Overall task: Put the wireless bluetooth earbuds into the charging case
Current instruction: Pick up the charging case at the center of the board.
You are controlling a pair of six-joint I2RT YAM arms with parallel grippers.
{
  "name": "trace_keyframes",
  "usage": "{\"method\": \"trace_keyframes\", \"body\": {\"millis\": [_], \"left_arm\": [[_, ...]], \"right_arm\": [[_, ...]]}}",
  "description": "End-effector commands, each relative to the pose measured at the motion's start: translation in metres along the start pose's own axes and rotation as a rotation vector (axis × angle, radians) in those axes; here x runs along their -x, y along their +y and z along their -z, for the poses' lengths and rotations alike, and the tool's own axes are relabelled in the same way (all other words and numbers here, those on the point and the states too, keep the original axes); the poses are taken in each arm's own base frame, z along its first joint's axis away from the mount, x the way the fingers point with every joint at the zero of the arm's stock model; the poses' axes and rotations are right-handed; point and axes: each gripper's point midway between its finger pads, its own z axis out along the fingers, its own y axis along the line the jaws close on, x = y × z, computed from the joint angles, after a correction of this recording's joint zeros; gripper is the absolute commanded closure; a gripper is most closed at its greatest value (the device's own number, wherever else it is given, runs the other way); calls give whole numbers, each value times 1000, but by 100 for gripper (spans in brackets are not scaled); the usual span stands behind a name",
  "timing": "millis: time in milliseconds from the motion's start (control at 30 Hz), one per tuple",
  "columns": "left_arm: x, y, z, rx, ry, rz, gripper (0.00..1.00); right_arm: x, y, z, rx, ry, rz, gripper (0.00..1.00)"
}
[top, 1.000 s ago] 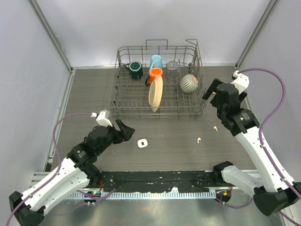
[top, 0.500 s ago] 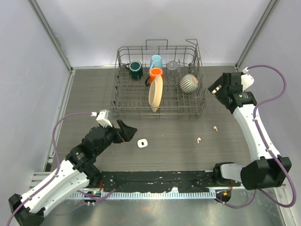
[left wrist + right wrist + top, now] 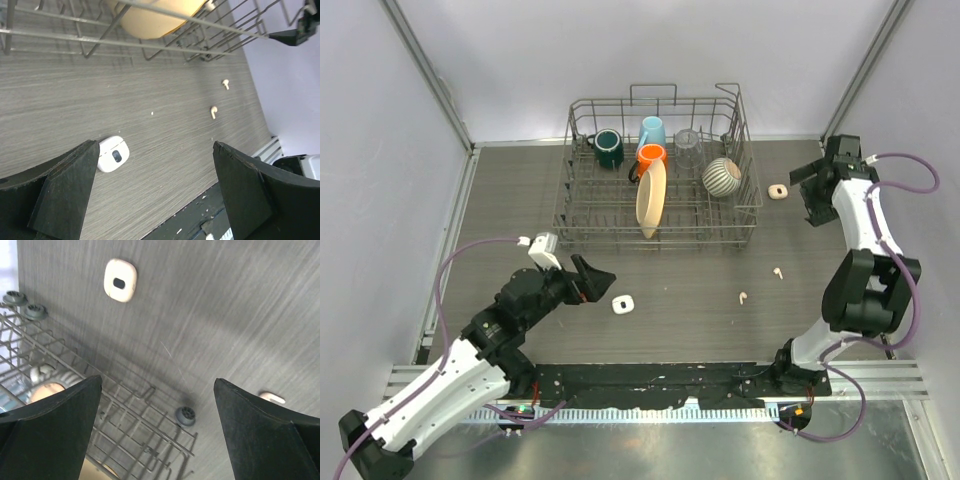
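Hovering left pincer (image 3: 155,146): fingers spread wide and empty, well above the bench (image 3: 60,100), with the white case just inside its left finger. It looks lined up to take or steady that case.
white case (image 3: 113,154): lies flat with its dark opening facing up, touching nothing. It is the case nearest the left arm, so that arm probably suits it best.
earbuds (image 3: 213,112): two lie loose on the bench, apart from each other and well to the right of the white case. Neither is seated or gripped.
right pincer (image 3: 157,381): also spread and empty, stretched to the far right corner and looking down past the rack's edge.
second case (image 3: 120,280): sits on bare bench just beyond the rack's corner, opening up, ahead of the right pincer.
rack (image 3: 665,244): a wire dish rack across the back of the bench. It is not part of the job but crowds the right arm's reach.
stage: early, I judge, with no earbud gathered yet.
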Motion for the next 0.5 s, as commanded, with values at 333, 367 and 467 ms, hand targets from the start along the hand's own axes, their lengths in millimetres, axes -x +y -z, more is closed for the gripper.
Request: {"method": "trace_keyframes", "body": {"millis": [333,367,467], "left_arm": [[29,-9,15,-68,-166,15,0],[27,-7,14,-62,-158,6,0],[27,-6,14,-52,-154,4,0]], "right_arm": [[39,46,-55,-138,93,-123,8],[36,42,-67,-165,105,-128,8],[36,48,-77,-164,107,-148,9]]}}
